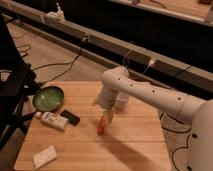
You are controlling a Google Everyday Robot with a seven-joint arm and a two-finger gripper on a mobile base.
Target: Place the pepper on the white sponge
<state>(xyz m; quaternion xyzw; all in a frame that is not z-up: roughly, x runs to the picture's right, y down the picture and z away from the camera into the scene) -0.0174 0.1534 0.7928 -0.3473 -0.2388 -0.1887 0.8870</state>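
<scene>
Sitting at the wooden tabletop's (135, 150) left edge, the green bowl (48, 98) (contents unclear); the white cup (123, 104) stands mid-tabletop, partly behind the arm; cables (55, 64) cross the floor; the gripper (106, 116), jaws wide, hangs just over the pepper (101, 127) mid-tabletop; the white sponge (44, 156) lies near the front-left corner, the bottle (52, 120) and the black block (70, 118) between.

A lab — cables (64, 65) trailing over the floor (42, 47), wooden table (135, 147).

Nothing is legible; the label on the white plastic bottle (54, 120) near the wooden table's (135, 150) left edge is unreadable.
</scene>
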